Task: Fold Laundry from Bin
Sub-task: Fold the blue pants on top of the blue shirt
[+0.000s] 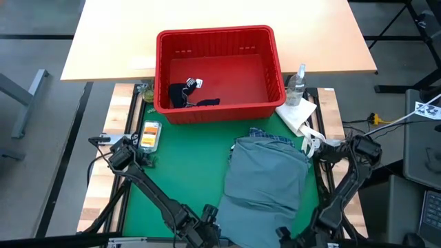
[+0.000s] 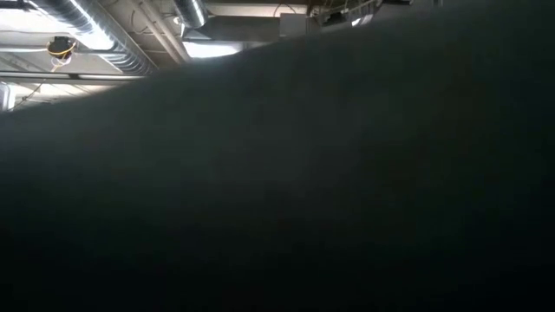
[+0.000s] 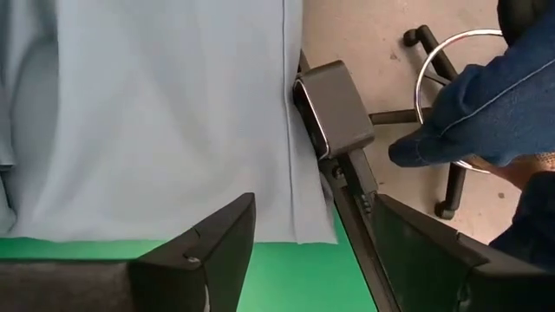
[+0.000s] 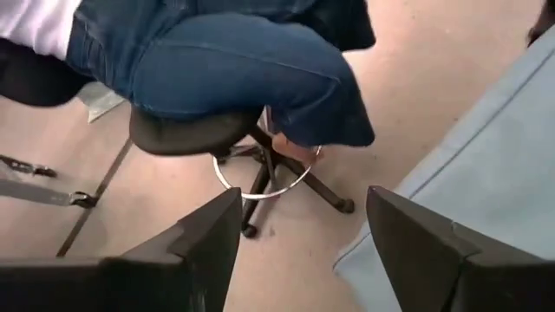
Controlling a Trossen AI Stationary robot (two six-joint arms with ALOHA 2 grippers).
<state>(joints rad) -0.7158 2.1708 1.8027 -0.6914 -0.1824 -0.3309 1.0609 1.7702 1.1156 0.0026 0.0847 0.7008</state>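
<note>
Hanging over the near edge of the counter, my left gripper (image 3: 308,251) stands wide with nothing between its fingers, just past the hem of the large grey-blue garment (image 1: 269,180). My right gripper (image 4: 299,247) is spread wide too and holds nothing; it points out over the floor, with a corner of the same grey-blue cloth beside it. That garment lies spread on the green mat (image 1: 193,165), its near end draped off the counter's edge, and a strip of the blue-white plaid shirt (image 1: 265,136) peeks out from under its far end. Behind them sits the red bin (image 1: 219,72), and inside it, at its left near corner, lies the dark navy garment (image 1: 186,95) with a small white tag on it. A white paper towel (image 1: 298,114) and a clear bottle (image 1: 297,84) sit just to the right of the bin. Beyond the counter, a person in blue jeans (image 4: 234,65) sits on a black stool (image 4: 195,130). Cloth covers nearly all of the low view.
</note>
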